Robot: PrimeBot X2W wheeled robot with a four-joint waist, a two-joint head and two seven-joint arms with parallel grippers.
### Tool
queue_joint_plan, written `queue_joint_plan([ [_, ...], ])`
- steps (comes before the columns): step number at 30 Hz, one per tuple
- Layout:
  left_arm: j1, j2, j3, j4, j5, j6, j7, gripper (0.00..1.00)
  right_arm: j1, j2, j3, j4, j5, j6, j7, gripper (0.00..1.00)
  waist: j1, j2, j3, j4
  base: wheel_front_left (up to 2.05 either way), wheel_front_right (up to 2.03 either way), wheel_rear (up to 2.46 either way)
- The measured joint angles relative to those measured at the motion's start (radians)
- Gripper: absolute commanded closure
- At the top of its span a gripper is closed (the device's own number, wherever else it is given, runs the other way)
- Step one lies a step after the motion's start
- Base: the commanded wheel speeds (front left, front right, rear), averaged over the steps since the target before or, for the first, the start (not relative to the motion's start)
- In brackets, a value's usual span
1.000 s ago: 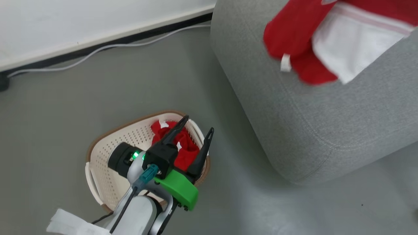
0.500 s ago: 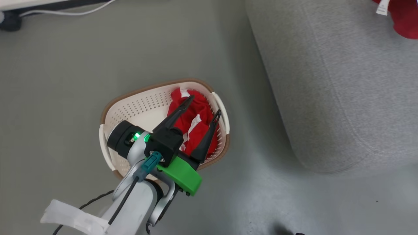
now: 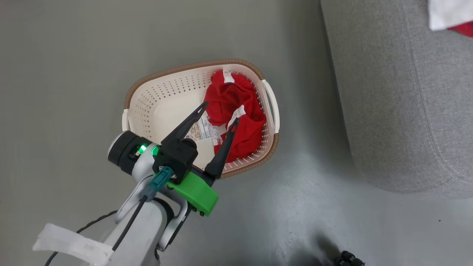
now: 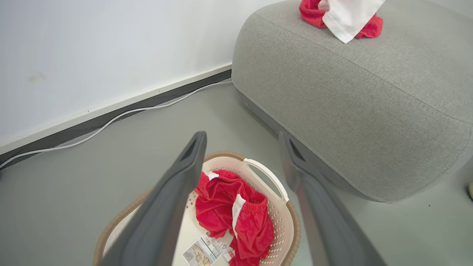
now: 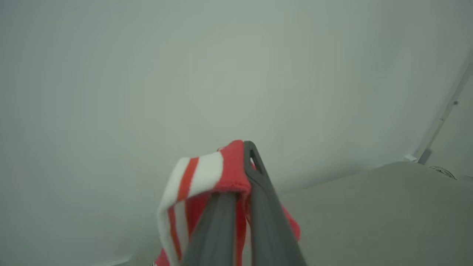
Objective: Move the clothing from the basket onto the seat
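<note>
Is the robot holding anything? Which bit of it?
The right end effector grips the red clothing by its striped edge; left end effector, open above the basket, holds nothing.

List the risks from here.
The open left gripper hangs over the sticker and the edge of the shorts; it may catch only a thin fold.
The shorts lie against the basket wall; a finger could snag it.
The right gripper holds the jersey by its edge; it might slip.

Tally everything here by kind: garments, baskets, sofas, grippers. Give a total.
Garments: 2 (shorts in the basket, jersey at the sofa)
Baskets: 1
Sofas: 1
Grippers: 2 (left gripper open, right gripper shut on the jersey)
Total: 6
</note>
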Motion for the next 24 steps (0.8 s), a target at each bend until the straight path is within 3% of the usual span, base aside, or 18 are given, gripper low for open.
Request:
queue_joint_plan([
  [11,-0.018,0.012,0.005,-0.006,0.000,0.000,0.007,0.00,0.168,0.123,-0.021,0.147,0.056,-0.010,-0.075,1.00,-0.0001,0.0000,0.046,-0.013,0.00,0.00,0.00],
  [17,-0.024,0.013,0.008,-0.002,0.000,0.000,0.007,0.00,0.214,0.158,0.002,0.201,0.056,-0.007,-0.110,1.00,0.0000,0.0000,0.047,-0.018,0.00,0.00,0.00],
  [18,-0.024,0.013,0.009,0.001,0.000,0.000,0.006,0.00,0.218,0.163,0.003,0.207,0.056,-0.007,-0.119,0.91,0.0000,0.0000,0.046,-0.018,0.00,0.00,0.00],
  [19,-0.024,0.013,0.010,0.006,0.000,0.000,0.005,0.00,0.222,0.169,0.004,0.213,0.056,-0.007,-0.130,0.62,-0.0001,0.0000,0.045,-0.019,0.00,0.00,0.00],
  [20,-0.024,0.014,0.011,0.010,0.000,0.000,0.002,0.00,0.225,0.175,0.006,0.221,0.056,-0.006,-0.136,0.51,0.0000,0.0000,0.042,-0.020,0.00,0.00,0.00],
  [21,-0.024,0.014,0.012,0.013,0.000,0.000,-0.001,0.00,0.229,0.183,0.008,0.227,0.056,-0.004,-0.145,0.00,-0.0001,0.0000,0.039,-0.021,0.00,0.00,0.00],
  [24,-0.024,0.014,0.016,0.020,0.000,0.000,-0.003,0.00,0.234,0.195,0.020,0.239,0.056,0.011,-0.165,0.00,-0.0001,0.0000,0.029,-0.025,0.00,0.00,0.00],
])
